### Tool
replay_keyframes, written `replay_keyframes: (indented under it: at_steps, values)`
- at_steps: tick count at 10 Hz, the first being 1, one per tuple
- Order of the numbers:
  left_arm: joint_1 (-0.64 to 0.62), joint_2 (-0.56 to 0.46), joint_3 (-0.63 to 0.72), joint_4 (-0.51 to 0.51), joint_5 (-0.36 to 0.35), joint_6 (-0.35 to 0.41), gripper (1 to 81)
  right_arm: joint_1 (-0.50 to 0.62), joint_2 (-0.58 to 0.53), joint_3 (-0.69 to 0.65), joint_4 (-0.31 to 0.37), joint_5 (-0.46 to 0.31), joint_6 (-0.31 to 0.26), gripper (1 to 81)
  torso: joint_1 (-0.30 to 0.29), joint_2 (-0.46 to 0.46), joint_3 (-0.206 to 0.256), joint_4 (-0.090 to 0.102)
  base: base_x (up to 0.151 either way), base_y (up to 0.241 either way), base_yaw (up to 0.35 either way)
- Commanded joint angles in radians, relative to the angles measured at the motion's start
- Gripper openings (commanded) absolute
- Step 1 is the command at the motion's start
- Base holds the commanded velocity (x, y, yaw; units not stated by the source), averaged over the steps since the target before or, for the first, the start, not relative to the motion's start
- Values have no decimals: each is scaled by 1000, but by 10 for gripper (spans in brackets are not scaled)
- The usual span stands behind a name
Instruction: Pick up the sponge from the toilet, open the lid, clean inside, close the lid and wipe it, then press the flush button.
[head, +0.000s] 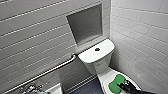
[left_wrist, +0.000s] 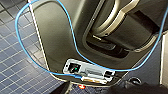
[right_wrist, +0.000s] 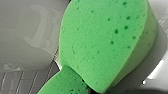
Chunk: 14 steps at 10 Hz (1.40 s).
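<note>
A glossy white ceramic toilet (head: 100, 67) is seen at the lower right of the head view, its rounded rectangular tank topped by a small dark round flush button (head: 97, 49). The smooth oval lid (head: 105, 78) is shut, and the bright green sponge (head: 115, 82) is held just above it, its edges wavy and rounded. The dark right hand (head: 124, 86) is placed against the sponge's lower right edge, pinching it. In the right wrist view the sponge's porous, pitted face (right_wrist: 105, 42) is shown close. A recessed rectangular niche (head: 86, 23) is set in the pale tiled wall, and a metal grab bar (head: 50, 70) is mounted at lower left.
</note>
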<state>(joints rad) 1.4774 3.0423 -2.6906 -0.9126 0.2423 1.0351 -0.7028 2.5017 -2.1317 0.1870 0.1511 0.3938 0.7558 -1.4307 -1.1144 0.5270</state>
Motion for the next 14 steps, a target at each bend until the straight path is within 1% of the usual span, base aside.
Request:
replay_keyframes:
  at_steps: [1,4,7,9,10,14]
  values:
    - [13,-19,-6,9,100,5,811,-31,-151,122,12,14,2,10,0,0,0,0,0,0,0]
    - [13,-19,-6,9,100,5,811,-169,-244,203,15,122,2,10,0,0,0,0,0,0,0]
    - [11,-17,-2,15,100,8,811,-329,-346,302,28,270,3,10,0,0,0,0,0,0,0]
    - [11,-16,-2,26,100,8,811,-422,-381,346,28,361,3,10,0,0,0,0,0,0,0]
    - [11,-16,-2,26,100,8,811,-476,-395,360,26,397,11,10,0,0,0,0,0,0,0]
    - [5,-11,-2,27,100,20,811,-662,-470,415,14,584,36,10,0,0,0,0,0,0,0]
